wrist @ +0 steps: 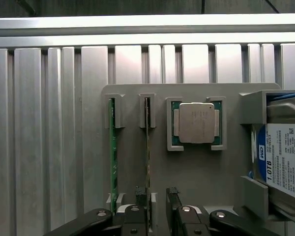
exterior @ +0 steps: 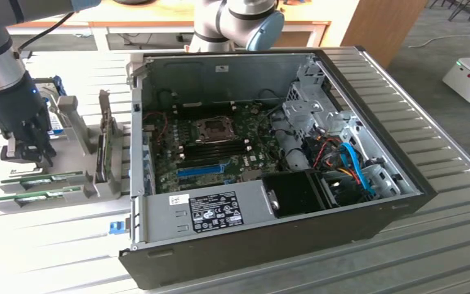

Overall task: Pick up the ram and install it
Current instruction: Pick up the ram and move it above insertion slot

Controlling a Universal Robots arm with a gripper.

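"1.0TB" is printed sideways on the white label of the hard drive [wrist: 285, 162], with "WD" set on its blue band; the finer lines cannot be read. The print on the white sticker [exterior: 216, 211] of the computer case [exterior: 317, 242] is too small to be read.

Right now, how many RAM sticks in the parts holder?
2. Both stand on edge in neighbouring slots of the grey holder: one stick beside the CPU, by the pincer; the other stick one slot further out.
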